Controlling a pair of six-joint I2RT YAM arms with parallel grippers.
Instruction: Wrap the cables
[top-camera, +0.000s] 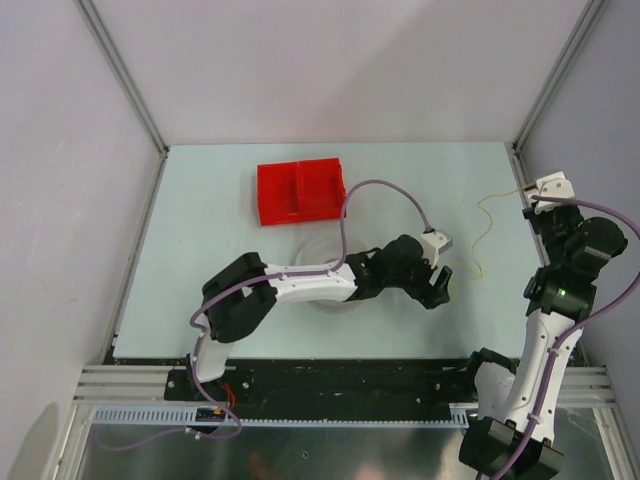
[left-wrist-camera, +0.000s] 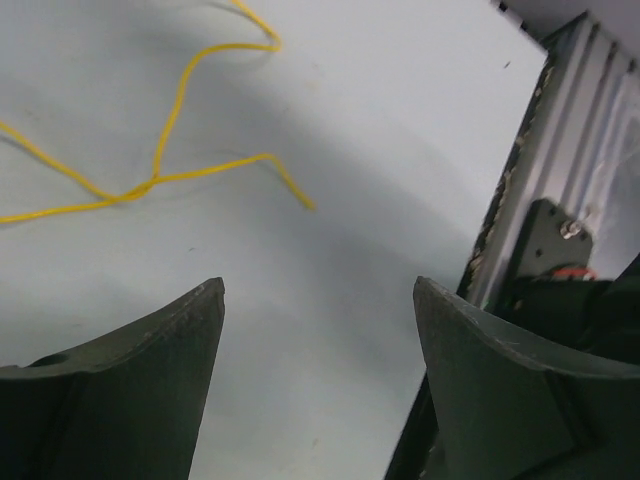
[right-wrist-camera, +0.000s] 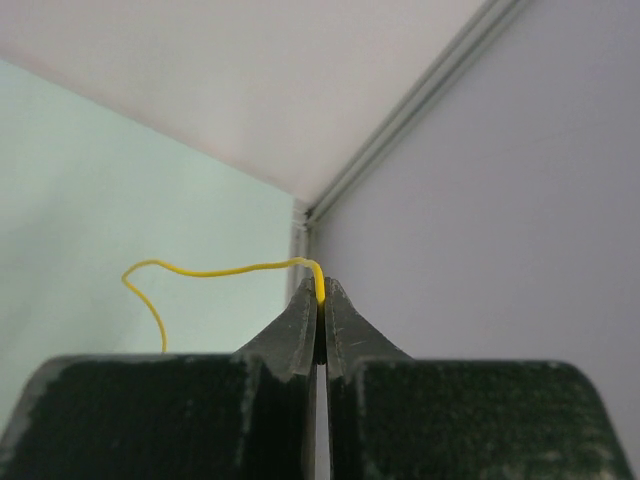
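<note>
Right end effector (right-wrist-camera: 320, 305) clamps the cables (right-wrist-camera: 215, 269) at the table (top-camera: 200, 230) edge; left end effector (left-wrist-camera: 318, 288) released, mid-table

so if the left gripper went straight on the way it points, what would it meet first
Probably the bare table: the open left gripper tilts down at it, with the yellow wire further ahead and leftward. Depth is unclear.

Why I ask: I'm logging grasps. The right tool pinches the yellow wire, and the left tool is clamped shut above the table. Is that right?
Not quite. The left tool is open, not clamped shut, jaws wide apart above the table; the left wrist view shows it. The right tool does pinch the yellow wire.
</note>
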